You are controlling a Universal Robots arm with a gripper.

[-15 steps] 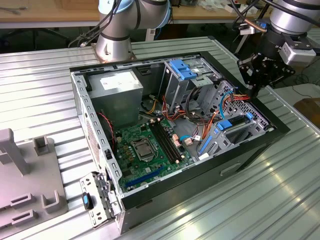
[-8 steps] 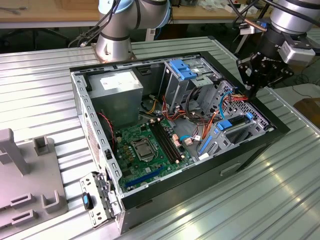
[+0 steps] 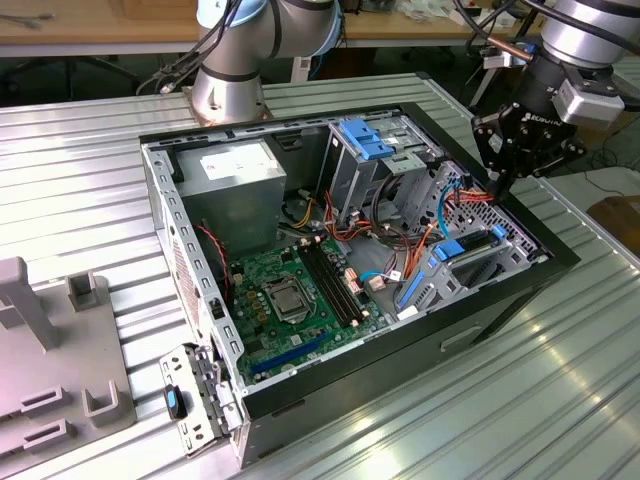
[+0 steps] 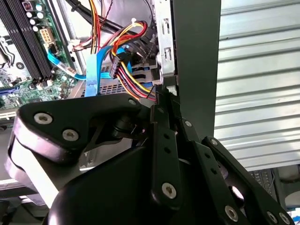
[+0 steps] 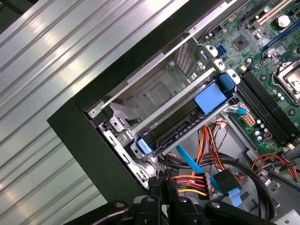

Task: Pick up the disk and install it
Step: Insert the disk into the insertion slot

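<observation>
The disk [image 3: 468, 256], a grey drive in a bright blue carrier, lies in a metal bay at the corner of the open computer case [image 3: 160, 200], at the exterior view's right. In the first wrist view the disk [image 5: 185, 124] sits slanted across that bay, with blue tabs at both ends. My gripper [image 3: 497, 187] hangs just above the case's rim beside the bay, a little beyond the disk. Its black fingers pinch the red, yellow and orange cables between them, as both wrist views show [image 4: 161, 93] [image 5: 162, 182].
A bundle of red, yellow and orange cables with blue data leads [image 5: 206, 180] runs up to the gripper. The motherboard [image 3: 290, 295], a grey power supply box [image 3: 235, 170] and a drive cage with a pale blue latch [image 3: 365, 137] fill the case. A ribbed metal table [image 3: 560, 400] surrounds it.
</observation>
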